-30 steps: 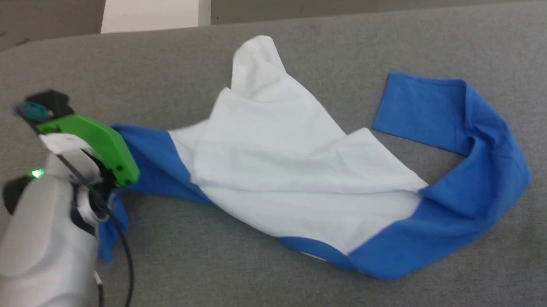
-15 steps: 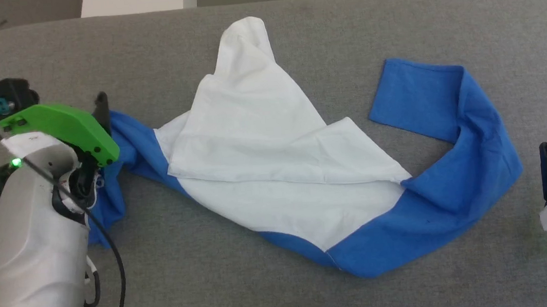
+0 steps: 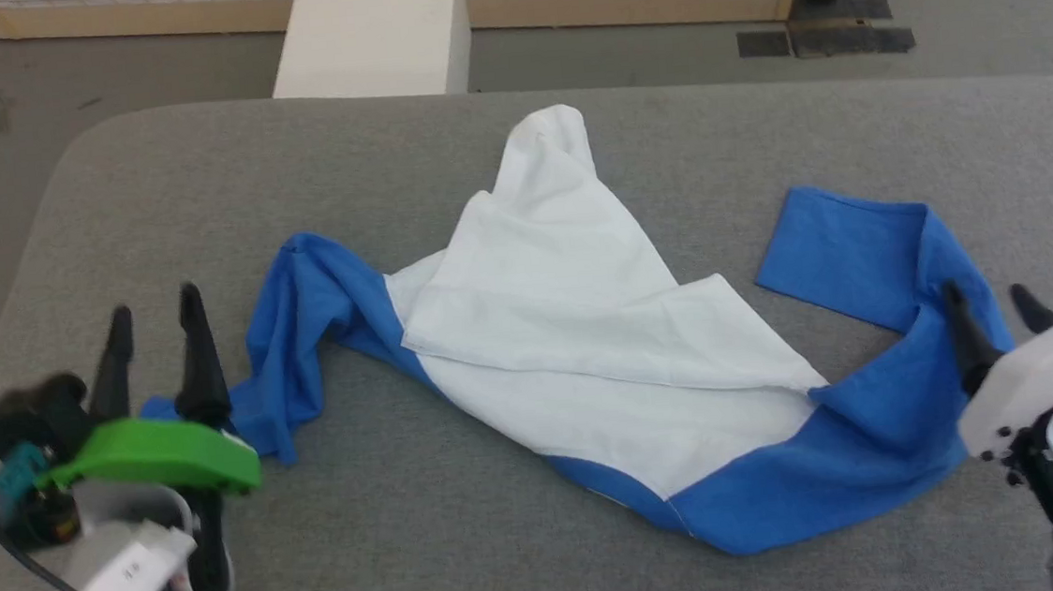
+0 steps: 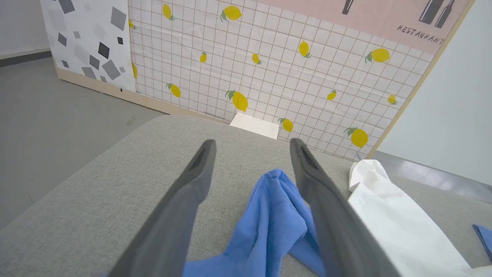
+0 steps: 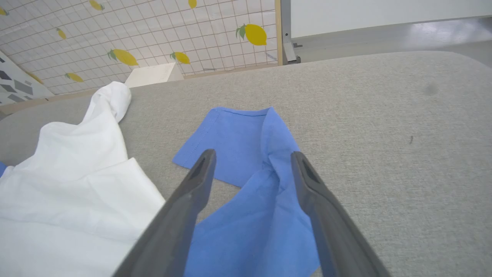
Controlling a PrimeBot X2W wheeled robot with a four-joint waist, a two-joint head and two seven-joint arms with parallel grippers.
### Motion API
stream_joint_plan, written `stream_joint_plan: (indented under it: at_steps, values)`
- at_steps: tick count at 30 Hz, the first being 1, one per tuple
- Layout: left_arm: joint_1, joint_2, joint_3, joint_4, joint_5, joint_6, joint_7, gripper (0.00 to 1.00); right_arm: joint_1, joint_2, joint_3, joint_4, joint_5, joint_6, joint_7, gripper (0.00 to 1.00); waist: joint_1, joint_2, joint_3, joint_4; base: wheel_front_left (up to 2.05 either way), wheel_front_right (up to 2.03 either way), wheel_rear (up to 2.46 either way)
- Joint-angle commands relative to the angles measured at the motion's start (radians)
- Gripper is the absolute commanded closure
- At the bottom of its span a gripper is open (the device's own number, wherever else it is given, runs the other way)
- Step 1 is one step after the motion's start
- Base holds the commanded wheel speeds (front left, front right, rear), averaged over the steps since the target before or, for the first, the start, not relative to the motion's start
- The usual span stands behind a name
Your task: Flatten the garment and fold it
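The garment (image 3: 587,347), white with bright blue sleeves, lies crumpled across the grey padded table (image 3: 515,146). Its left sleeve (image 3: 303,322) is bunched in a ridge; its right sleeve (image 3: 875,306) curls round with the cuff flat. My left gripper (image 3: 154,309) stands open just left of the bunched sleeve, holding nothing; in the left wrist view the blue cloth (image 4: 269,215) lies below and between the spread fingers of my left gripper (image 4: 251,144). My right gripper (image 3: 987,301) is open over the right sleeve's bend. In its own wrist view my right gripper (image 5: 251,156) hangs above the blue sleeve (image 5: 246,154).
A white block (image 3: 374,35) stands beyond the table's far edge, before a lemon-print tiled panel (image 4: 269,57). Grey floor (image 3: 5,111) lies left of the rounded table corner. Bare table stretches in front of the garment and at the far right.
My left gripper opened, let go of the left sleeve and drew back toward me; the sleeve dropped into a bunch. My right gripper moved in over the right sleeve. The head camera shifted.
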Motion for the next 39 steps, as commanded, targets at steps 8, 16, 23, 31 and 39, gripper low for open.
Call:
stream_joint_plan:
  at_steps: [8, 16, 23, 31, 39]
  values:
    - [0.159, -0.088, 0.028, -0.083, 0.028, 0.020, -0.034, 0.00, -0.057, -0.011, 0.224, 0.041, -0.068, -0.002, 0.224, 0.00, 0.0000, 0.0058, -0.022, 0.039, 0.00, 0.00, 0.00]
    - [0.138, -0.118, 0.022, -0.116, 0.055, -0.003, -0.036, 0.00, -0.272, -0.085, 0.388, 0.243, -0.143, -0.002, 0.369, 0.00, 0.0000, 0.0058, 0.039, 0.097, 0.00, 0.00, 0.00]
    - [0.102, -0.144, 0.009, -0.098, 0.071, -0.031, -0.036, 0.00, -0.352, -0.124, 0.507, 0.400, -0.129, -0.002, 0.401, 0.00, 0.0000, 0.0058, 0.095, 0.152, 0.00, 0.00, 0.00]
    - [0.075, -0.176, -0.001, -0.065, 0.087, -0.068, -0.036, 0.00, -0.399, -0.208, 0.536, 0.449, -0.059, -0.002, 0.421, 1.00, 0.0000, 0.0058, 0.131, 0.195, 0.00, 0.00, 0.00]
    - [0.011, -0.210, -0.042, -0.021, 0.103, -0.114, -0.036, 0.00, -0.580, -0.324, 0.402, 0.460, -0.139, -0.002, 0.400, 1.00, 0.0000, 0.0058, 0.201, 0.271, 0.00, 0.00, 0.00]
